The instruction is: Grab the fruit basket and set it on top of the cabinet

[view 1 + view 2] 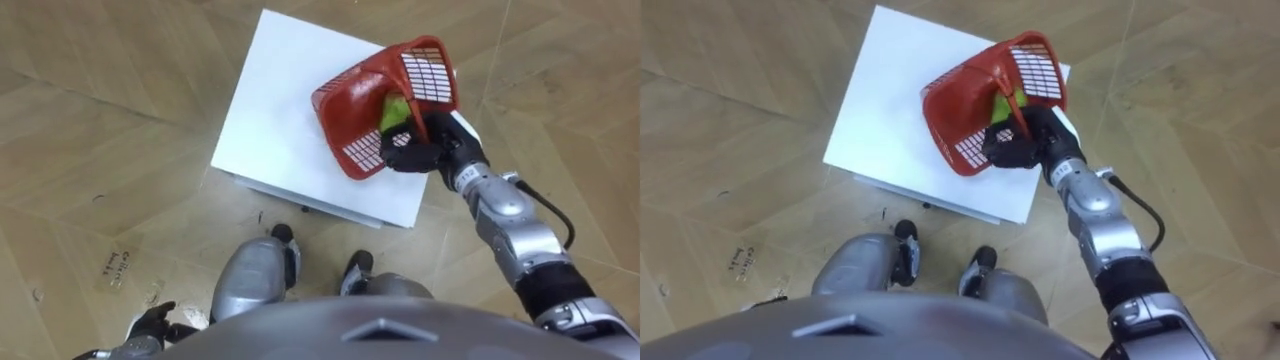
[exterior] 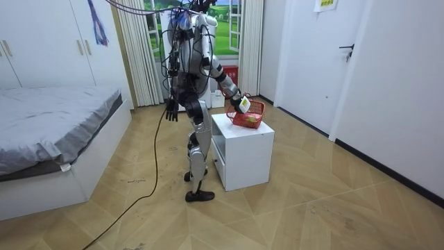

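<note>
- Stands upright on the wooden floor (image 2: 312, 201), feet at the near side of a white bedside cabinet (image 1: 270, 120), right arm reached out over its top.
- Grips the red fruit basket (image 1: 350, 105) with the right hand (image 1: 415, 148): black fingers curled tight round the near-right rim, about where the handle comes down.
- Holds that basket tilted, open mouth turned up towards the head camera, over the far right part of the cabinet top; cannot tell whether its base touches the top.
- Carries a green fruit (image 1: 393, 112) inside, lying against the basket's wall just beside the gripping fingers.
- Lets the left hand (image 2: 171, 110) hang by the hip, well apart from cabinet and basket, fingers loose and nearly straight, holding nothing.
- Faces towards the room view's right, with a bed (image 2: 55, 118) on that view's left, a white wardrobe (image 2: 41, 42) beyond the bed, curtains (image 2: 142, 62) at the back and a white door (image 2: 350, 62) on the right wall.
- Shows, in the room view, an open shelf in the cabinet's front.
</note>
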